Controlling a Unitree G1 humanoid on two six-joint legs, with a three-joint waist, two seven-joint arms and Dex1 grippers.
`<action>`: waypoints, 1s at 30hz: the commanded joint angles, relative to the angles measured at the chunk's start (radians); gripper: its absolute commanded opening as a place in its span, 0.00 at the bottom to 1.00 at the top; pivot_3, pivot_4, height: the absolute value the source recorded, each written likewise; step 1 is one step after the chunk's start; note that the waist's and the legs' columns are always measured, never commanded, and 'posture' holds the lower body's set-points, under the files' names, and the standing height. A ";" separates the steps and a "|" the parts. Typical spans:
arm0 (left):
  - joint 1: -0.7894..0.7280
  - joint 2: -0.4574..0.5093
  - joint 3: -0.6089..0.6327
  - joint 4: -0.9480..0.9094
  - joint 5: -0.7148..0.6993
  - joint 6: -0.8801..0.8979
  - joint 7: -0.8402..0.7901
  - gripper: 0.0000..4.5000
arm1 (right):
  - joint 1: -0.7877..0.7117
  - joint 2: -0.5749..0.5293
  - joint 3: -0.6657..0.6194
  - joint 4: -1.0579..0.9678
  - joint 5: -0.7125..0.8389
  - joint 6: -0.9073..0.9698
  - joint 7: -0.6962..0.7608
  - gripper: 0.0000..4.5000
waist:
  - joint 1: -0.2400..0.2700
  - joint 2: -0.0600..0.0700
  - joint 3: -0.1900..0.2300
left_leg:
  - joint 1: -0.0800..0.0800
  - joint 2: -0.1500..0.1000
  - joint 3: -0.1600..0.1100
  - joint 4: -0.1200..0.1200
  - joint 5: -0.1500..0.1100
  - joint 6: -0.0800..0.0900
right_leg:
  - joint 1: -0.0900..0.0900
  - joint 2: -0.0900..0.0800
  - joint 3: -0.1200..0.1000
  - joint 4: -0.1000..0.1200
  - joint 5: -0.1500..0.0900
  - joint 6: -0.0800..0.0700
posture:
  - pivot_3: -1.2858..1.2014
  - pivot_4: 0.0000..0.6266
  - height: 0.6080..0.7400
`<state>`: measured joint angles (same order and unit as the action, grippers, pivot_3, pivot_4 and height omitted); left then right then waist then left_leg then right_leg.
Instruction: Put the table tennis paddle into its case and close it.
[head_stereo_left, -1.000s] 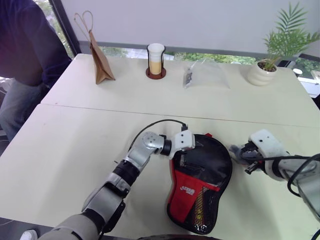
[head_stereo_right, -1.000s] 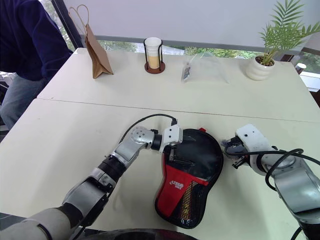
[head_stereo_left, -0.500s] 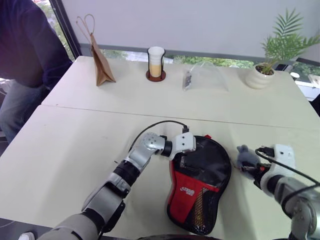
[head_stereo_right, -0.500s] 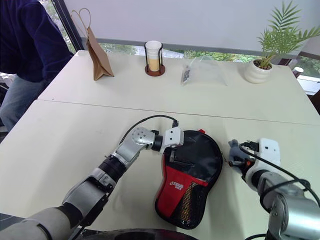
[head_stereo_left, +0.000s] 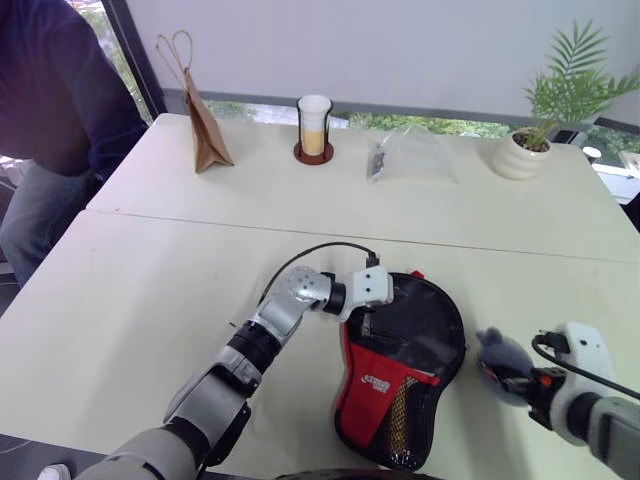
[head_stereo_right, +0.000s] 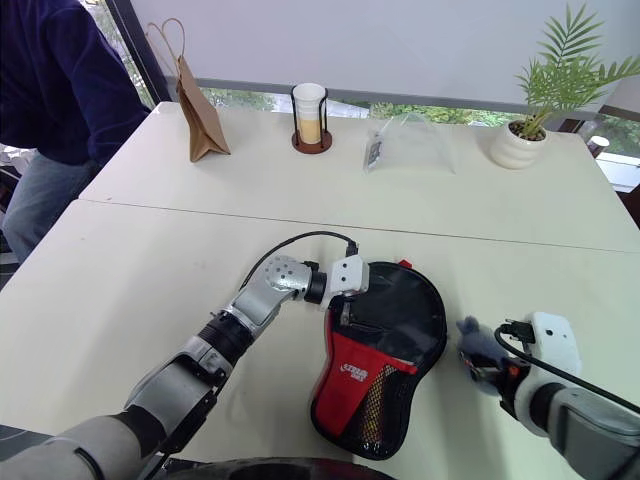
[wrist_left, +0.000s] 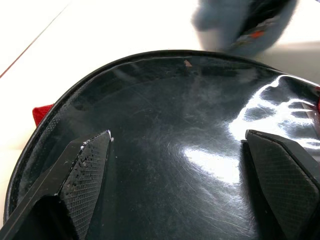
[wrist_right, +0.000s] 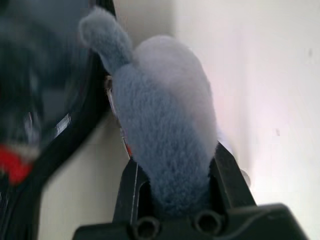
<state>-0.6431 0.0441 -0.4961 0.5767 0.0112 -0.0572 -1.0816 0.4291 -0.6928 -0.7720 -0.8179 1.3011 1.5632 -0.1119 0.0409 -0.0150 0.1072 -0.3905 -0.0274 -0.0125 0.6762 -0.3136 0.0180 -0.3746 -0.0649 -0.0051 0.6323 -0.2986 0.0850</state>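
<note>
The case (head_stereo_left: 410, 345), black with a red panel and a mesh pocket, lies flat on the table (head_stereo_left: 150, 290) in front of me. The table tennis paddle is hidden. My left gripper (head_stereo_left: 372, 322) is open, its two fingers spread wide over the glossy black upper part of the case (wrist_left: 180, 165). Just off the case's right edge, my right gripper (head_stereo_left: 515, 378) is shut on a grey fluffy charm (wrist_right: 165, 130). A small metal ring shows between the charm and the case's rim.
A brown paper bag (head_stereo_left: 205, 120), a cup in a stand (head_stereo_left: 313, 128), a clear plastic bag (head_stereo_left: 410, 155) and a potted plant (head_stereo_left: 525, 150) stand along the far side. A person (head_stereo_left: 50, 100) is at the far left corner.
My right gripper has pulled back toward the table's near edge along the case's right side, rolling its wrist, with the grey charm still in it. The left gripper has stayed put.
</note>
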 joint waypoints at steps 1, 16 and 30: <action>0.014 0.022 -0.044 0.067 0.070 0.016 0.003 1.00 | 0.136 -0.173 0.029 0.024 0.265 -0.015 -0.081 0.02 | 0.002 0.002 0.001 | 0.000 0.000 0.000 0.000 0.000 0.000 | 0.001 0.000 0.000 -0.002 0.000 0.000 | 0.52 0.24 1.00; 0.010 0.019 -0.031 0.074 0.057 0.020 0.009 1.00 | 0.212 -0.635 0.163 0.094 0.522 -0.341 -0.192 0.02 | -0.002 0.001 0.007 | -0.001 0.000 0.000 0.002 -0.002 0.003 | 0.002 0.000 0.000 -0.004 0.000 0.001 | 0.52 0.24 1.00; -0.019 0.069 0.153 -0.161 -0.160 0.162 -0.092 1.00 | -0.491 -0.586 0.753 0.325 0.415 -0.456 -0.359 0.02 | -0.054 0.002 0.033 | -0.018 0.002 0.000 0.006 0.001 0.000 | -0.017 0.002 0.000 0.001 0.004 0.006 | 0.52 0.24 1.00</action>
<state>-0.6422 0.1157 -0.3698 0.4740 -0.1079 0.0873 -1.1607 -0.0033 -1.3156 -0.0520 -0.5316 1.7558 1.1285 -0.4494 -0.0132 -0.0127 0.1402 -0.4082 -0.0251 -0.0121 0.6823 -0.3125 0.0172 -0.3916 -0.0632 -0.0053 0.6330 -0.2934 0.0913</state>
